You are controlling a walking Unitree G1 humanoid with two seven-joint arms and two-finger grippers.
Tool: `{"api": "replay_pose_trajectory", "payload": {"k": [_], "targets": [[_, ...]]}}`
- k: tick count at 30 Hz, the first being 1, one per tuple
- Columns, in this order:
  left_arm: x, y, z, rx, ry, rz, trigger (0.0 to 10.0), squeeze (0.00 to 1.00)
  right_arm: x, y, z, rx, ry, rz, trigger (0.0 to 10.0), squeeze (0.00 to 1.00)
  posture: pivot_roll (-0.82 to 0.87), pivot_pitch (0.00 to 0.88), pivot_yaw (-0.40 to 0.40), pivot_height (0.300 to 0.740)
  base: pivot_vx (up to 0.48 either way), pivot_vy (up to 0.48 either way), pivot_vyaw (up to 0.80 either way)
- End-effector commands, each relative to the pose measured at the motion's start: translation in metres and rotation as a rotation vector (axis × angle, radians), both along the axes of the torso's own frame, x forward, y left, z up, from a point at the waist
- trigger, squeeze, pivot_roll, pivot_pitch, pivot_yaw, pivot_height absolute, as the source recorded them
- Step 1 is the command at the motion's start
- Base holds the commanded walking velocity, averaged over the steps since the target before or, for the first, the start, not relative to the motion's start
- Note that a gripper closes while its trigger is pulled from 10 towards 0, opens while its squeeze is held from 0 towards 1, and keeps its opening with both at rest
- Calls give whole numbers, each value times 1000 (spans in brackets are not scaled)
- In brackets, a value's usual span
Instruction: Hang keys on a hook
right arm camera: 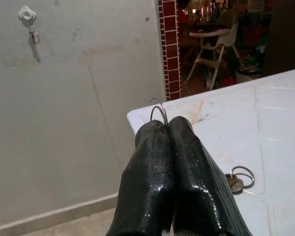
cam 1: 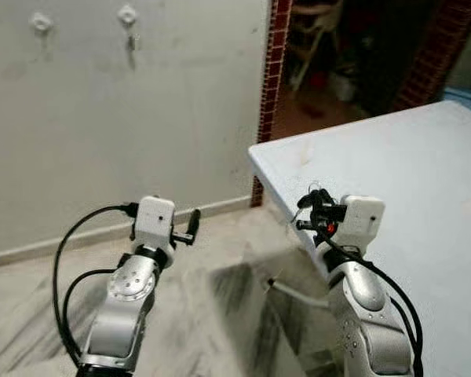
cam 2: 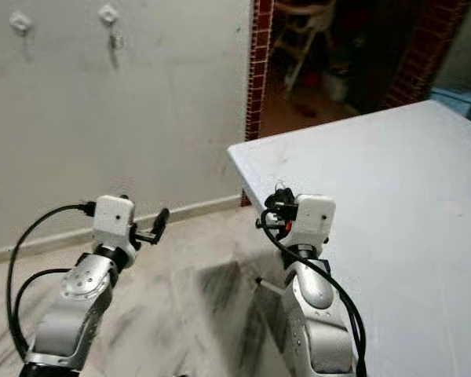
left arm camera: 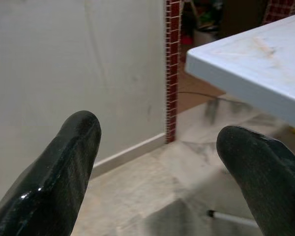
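Keys (right arm camera: 158, 109) are pinched in my right gripper (right arm camera: 167, 123) above the table's (cam 1: 424, 173) near corner; wall hooks (cam 1: 126, 15) remain ahead, unreached. My left gripper (left arm camera: 162, 157) hangs spread.

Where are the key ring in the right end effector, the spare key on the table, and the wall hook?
key ring (right arm camera: 159, 109), right wrist view, wire loop above fingertips
spare key (right arm camera: 234, 183), right wrist view, its head
hook (right arm camera: 27, 14), right wrist view, white base

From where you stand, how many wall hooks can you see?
2, both high on the wall: a bare left hook and a right hook with something small already hanging from it. More may lie beyond the frame.
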State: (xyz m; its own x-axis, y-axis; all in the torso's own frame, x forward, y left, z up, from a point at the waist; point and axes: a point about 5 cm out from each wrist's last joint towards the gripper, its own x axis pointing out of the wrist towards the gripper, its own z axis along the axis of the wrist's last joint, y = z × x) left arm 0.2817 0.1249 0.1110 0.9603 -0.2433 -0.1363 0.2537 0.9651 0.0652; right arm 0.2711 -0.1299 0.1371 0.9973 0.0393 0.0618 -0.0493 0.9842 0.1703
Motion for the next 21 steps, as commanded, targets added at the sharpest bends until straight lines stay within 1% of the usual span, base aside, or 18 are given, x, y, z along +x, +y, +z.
{"api": "replay_pose_trajectory", "payload": {"k": [1, 17, 21], "targets": [[2, 6, 2, 9, 8, 8, 10000, 0, 2, 4, 4, 13, -11, 11, 10000, 0, 121, 0, -29, 740, 0, 0, 0], [6, 6, 4, -5, 25, 12, 10000, 0, 5, 5, 6, 10, -17, 26, 10000, 0, 132, 0, -36, 740, 0, 468, 0], [6, 2, 3, -11, 33, 1, 10000, 0, 5, 6, 7, 11, -20, 28, 10000, 0, 129, 0, -33, 740, 0, 480, 0]]}}
